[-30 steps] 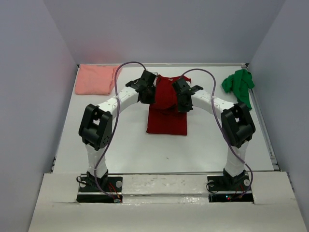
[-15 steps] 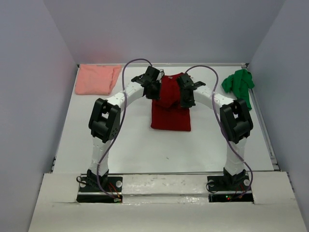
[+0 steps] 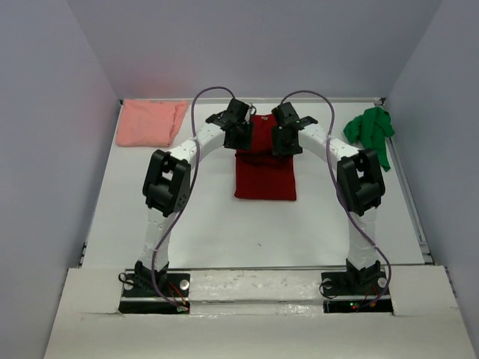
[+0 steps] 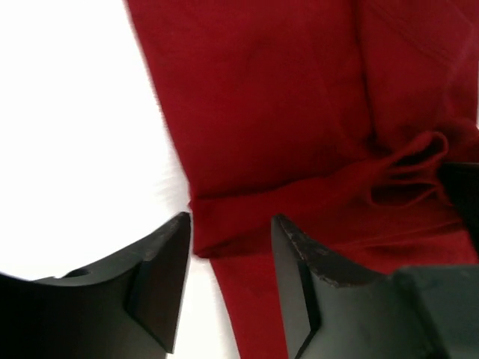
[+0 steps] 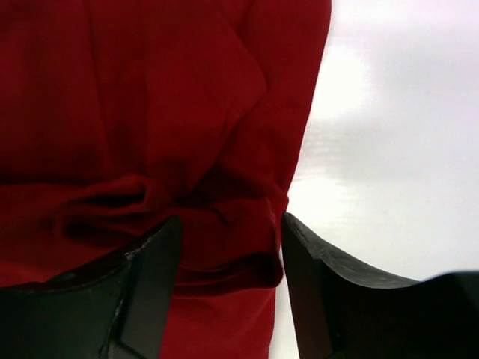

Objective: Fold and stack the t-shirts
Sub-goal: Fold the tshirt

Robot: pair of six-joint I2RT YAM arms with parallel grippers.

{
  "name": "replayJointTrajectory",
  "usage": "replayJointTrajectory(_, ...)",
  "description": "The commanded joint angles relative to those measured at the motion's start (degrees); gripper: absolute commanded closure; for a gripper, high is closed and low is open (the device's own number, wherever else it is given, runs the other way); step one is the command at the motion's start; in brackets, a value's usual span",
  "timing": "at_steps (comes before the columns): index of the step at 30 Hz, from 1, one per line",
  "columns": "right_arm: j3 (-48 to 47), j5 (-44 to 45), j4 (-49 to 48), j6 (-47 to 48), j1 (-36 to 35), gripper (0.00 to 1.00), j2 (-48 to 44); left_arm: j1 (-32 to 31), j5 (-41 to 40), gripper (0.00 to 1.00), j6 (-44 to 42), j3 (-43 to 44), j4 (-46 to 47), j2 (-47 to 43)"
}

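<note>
Red shirt lies mid-tabletop, toward the far side, as a narrow upright rectangle with straight side edges and a square near hem. Its far part is doubled over. In the left wrist view the shirt shows a thick folded rim running crosswise, with a small puckered loop of cloth at the right. The right wrist view shows the same rim with creases bunched at the left. Left claw and right claw sit over the ends of the shirt's folded rim, one at each side edge. Both are open: left claw and right claw each have fingers spread, folded rim showing in the gap, nothing pinched. A second ago the upper cloth hung bunched between the claws and nearer the bases. Now both arms reach farther back, the cloth is laid down flat, and the near hem sits a little farther from the bases. Pink shirt lies folded at the far left corner, well apart. Green shirt lies crumpled at the far right edge. The arms and claws hide the red shirt's far corners from above.
</note>
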State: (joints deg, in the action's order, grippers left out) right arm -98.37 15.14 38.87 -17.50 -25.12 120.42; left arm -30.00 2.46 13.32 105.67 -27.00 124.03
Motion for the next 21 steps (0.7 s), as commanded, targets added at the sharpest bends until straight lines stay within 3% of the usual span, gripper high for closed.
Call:
replayJointTrajectory(1, -7.88, 0.50, -0.65, 4.66, 0.43, 0.38, 0.25, 0.55, -9.04, 0.39, 3.11, -0.80, -0.77, -3.52)
replayJointTrajectory(5, -9.39, 1.47, 1.12, 6.33, 0.95, 0.36, -0.80, 0.56, -16.24, 0.18, 6.10, -5.20, -0.24, -8.53)
replayJointTrajectory(6, -9.47, 1.39, 1.29, 6.68, 0.95, 0.36, -0.80, 0.56, -18.61, 0.08, 6.80, -5.03, -1.02, -9.06)
replayJointTrajectory(9, -8.43, 1.65, 2.26, 6.42, 0.95, 0.36, -2.20, 0.47, -21.79, 0.07, 8.04, -5.12, -4.11, -9.85)
replayJointTrajectory(13, -3.33, -0.02, 1.21, 5.28, 0.95, 0.37, -5.62, -0.14, -19.51, 0.10, 7.77, -11.43, -0.60, -14.77)
replayJointTrajectory(16, -0.16, -0.02, -0.11, 5.02, 0.95, 0.51, -7.47, -0.59, -16.09, 0.25, 8.21, -16.54, 3.35, -19.08)
replayJointTrajectory(17, 0.62, -0.71, -0.63, 5.10, 0.95, 0.62, -7.83, -0.59, -14.95, 0.30, 8.30, -17.85, 3.97, -19.69)
replayJointTrajectory(18, 1.33, -1.50, -0.90, 4.93, 0.95, 0.97, -7.92, -0.67, -12.94, 0.41, 8.39, -18.47, 4.76, -20.48)
replayJointTrajectory(20, 1.86, -3.08, -0.99, 3.88, 0.95, 1.00, -8.01, -1.37, -12.04, 0.54, 8.12, -19.09, 6.26, -20.32)
replayJointTrajectory(21, 2.73, -4.66, -2.04, 3.79, 0.95, 1.00, -8.01, -1.81, -12.13, 0.66, 7.95, -19.18, 6.52, -19.62)
